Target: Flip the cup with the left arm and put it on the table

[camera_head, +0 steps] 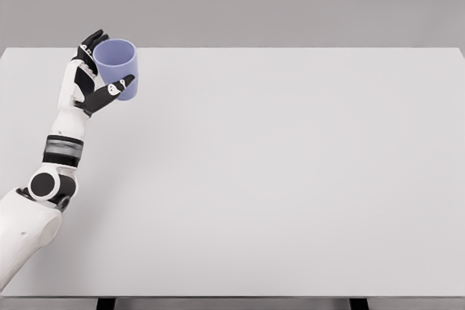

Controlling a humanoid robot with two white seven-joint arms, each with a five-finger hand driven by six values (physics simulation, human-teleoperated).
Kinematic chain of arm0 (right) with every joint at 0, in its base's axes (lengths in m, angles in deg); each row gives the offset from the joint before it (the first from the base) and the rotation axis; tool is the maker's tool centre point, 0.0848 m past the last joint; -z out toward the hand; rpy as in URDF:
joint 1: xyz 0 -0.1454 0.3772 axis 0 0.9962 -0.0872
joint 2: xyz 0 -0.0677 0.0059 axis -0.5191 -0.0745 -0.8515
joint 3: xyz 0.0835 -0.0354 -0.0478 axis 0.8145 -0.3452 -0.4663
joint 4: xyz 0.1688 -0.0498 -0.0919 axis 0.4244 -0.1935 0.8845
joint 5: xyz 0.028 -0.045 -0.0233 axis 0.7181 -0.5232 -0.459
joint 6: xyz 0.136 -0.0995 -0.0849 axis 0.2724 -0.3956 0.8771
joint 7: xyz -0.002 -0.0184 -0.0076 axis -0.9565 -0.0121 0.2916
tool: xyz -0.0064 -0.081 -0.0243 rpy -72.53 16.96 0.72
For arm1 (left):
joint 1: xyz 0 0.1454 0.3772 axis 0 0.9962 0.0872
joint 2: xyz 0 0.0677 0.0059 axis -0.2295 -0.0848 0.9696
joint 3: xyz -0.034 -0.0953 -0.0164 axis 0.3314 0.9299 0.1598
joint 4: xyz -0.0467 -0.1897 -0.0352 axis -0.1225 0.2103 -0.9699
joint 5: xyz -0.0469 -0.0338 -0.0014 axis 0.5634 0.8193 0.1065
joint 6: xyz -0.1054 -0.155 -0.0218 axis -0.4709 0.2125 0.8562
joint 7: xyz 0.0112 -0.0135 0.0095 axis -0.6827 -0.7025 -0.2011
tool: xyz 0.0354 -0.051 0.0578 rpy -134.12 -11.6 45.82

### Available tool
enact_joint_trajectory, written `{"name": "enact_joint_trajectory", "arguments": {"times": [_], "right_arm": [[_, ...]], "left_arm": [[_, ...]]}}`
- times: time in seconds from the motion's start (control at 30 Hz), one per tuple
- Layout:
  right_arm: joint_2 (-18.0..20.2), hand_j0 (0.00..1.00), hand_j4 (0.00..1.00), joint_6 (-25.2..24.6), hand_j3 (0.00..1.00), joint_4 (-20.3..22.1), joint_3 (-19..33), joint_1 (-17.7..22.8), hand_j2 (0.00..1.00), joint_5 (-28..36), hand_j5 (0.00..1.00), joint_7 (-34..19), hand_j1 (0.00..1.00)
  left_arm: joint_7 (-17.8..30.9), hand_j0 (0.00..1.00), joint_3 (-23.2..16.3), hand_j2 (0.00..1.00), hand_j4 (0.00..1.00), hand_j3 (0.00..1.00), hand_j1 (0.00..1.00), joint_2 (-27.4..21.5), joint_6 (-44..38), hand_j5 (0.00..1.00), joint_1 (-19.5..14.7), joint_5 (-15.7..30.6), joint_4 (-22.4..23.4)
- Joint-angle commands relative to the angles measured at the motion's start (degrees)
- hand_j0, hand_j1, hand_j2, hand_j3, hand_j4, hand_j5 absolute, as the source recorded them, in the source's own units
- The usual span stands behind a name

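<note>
The left hand (98,70) holds the cup (116,67) near the far left corner of the white surface (276,179). The fingers are behind the cup and the thumb lies across its front side, so the hand is closed around it. The cup is light purple and its open mouth faces up and a little toward the camera. The white left arm (43,194) comes from the lower left

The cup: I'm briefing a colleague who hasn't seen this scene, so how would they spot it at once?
Start at the wide white table and look to its far left corner. There the left hand, on a white arm, grips a cup between fingers and thumb. It is the only coloured thing, a plain periwinkle-blue cylinder without a handle.
</note>
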Motion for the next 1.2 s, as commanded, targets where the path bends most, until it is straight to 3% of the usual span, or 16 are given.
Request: {"name": "enact_joint_trajectory", "arguments": {"times": [0.0,0.1,0.6,0.67,0.7,0.77,0.83,0.9,0.97,1.1,1.17], "right_arm": [[-0.01,1.00,1.00,0.03,1.00,0.01,-0.01,0.00,1.00,-0.04,1.00,-0.03,1.00],[-0.01,1.00,1.00,0.03,1.00,0.01,-0.01,0.00,1.00,-0.04,1.00,-0.03,1.00],[-0.01,1.00,1.00,0.03,1.00,0.01,-0.01,0.00,1.00,-0.04,1.00,-0.03,1.00],[-0.01,1.00,1.00,0.03,1.00,0.01,-0.01,0.00,1.00,-0.04,1.00,-0.03,1.00],[-0.01,1.00,1.00,0.03,1.00,0.01,-0.01,0.00,1.00,-0.04,1.00,-0.03,1.00],[-0.01,1.00,1.00,0.03,1.00,0.01,-0.01,0.00,1.00,-0.04,1.00,-0.03,1.00],[-0.01,1.00,1.00,0.03,1.00,0.01,-0.01,0.00,1.00,-0.04,1.00,-0.03,1.00],[-0.01,1.00,1.00,0.03,1.00,0.01,-0.01,0.00,1.00,-0.04,1.00,-0.03,1.00],[-0.01,1.00,1.00,0.03,1.00,0.01,-0.01,0.00,1.00,-0.04,1.00,-0.03,1.00],[-0.01,1.00,1.00,0.03,1.00,0.01,-0.01,0.00,1.00,-0.04,1.00,-0.03,1.00],[-0.01,1.00,1.00,0.03,1.00,0.01,-0.01,0.00,1.00,-0.04,1.00,-0.03,1.00]], "left_arm": [[0.01,0.91,0.00,0.91,0.91,0.91,0.91,-0.08,0.02,0.91,0.00,-0.11,-0.08],[-0.08,0.95,0.00,0.95,0.95,0.95,0.95,-0.17,0.02,0.95,0.00,-0.11,-0.08],[-0.08,0.95,0.09,0.95,0.95,0.95,0.95,-0.70,0.28,0.95,0.00,0.06,-0.78],[0.44,0.96,0.18,0.96,0.96,0.96,0.96,-2.54,2.04,0.96,-0.17,0.33,-3.59],[1.32,0.99,0.00,0.99,0.99,0.99,0.99,-6.93,2.15,0.99,-0.61,0.76,-7.45],[7.37,1.00,0.09,1.00,1.00,1.00,1.00,-13.96,2.15,1.00,-0.70,3.14,-15.10],[22.84,1.00,-0.17,1.00,1.00,1.00,1.00,-20.03,2.15,1.00,-1.14,6.04,-20.12],[39.01,1.00,-0.35,1.00,1.00,1.00,1.00,-23.02,2.15,1.00,-0.44,7.53,-22.75],[48.80,1.00,-0.35,1.00,1.00,1.00,1.00,-26.89,2.15,1.00,0.88,10.34,-25.13],[48.80,1.00,0.18,1.00,1.00,1.00,1.00,-35.33,2.15,1.00,0.62,13.33,-25.13],[48.80,1.00,0.35,1.00,1.00,1.00,1.00,-35.42,2.15,1.00,0.53,13.33,-24.87]]}}
